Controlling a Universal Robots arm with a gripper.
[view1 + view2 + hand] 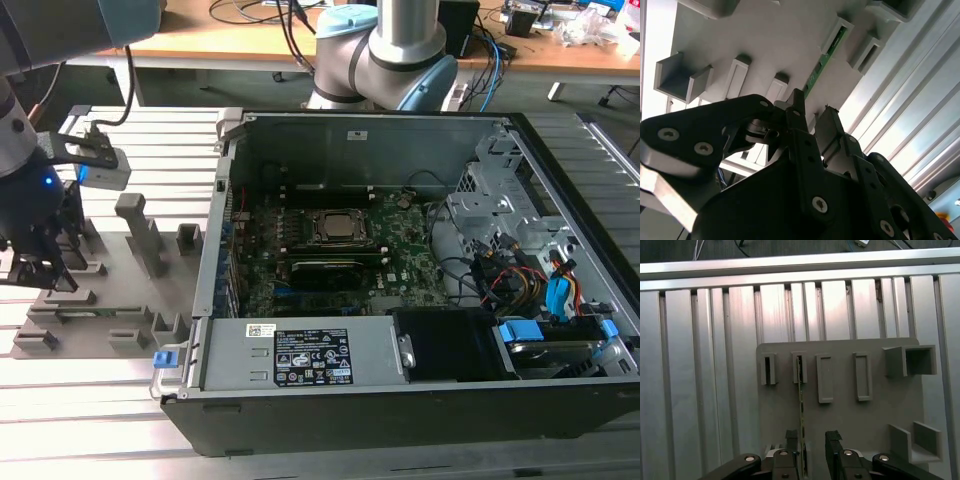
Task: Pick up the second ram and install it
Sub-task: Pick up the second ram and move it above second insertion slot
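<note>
I log: end effector [812, 437] spread open, gripping nothing, straddling the second ram [800, 390] slotted edgewise in grey fixture plate [860, 425]; computer case [560, 200] bearing white label [310, 355], at the exterior view's right.

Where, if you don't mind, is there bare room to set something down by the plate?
In the exterior view, bare table runs along the plate's near edge up to the case. The plate is crowded: blocks, the ram and the open gripper over it.

ribbed aluminium table [70, 405], grey fixture plate [100, 300] and open computer case [350, 425] lying on it
</note>
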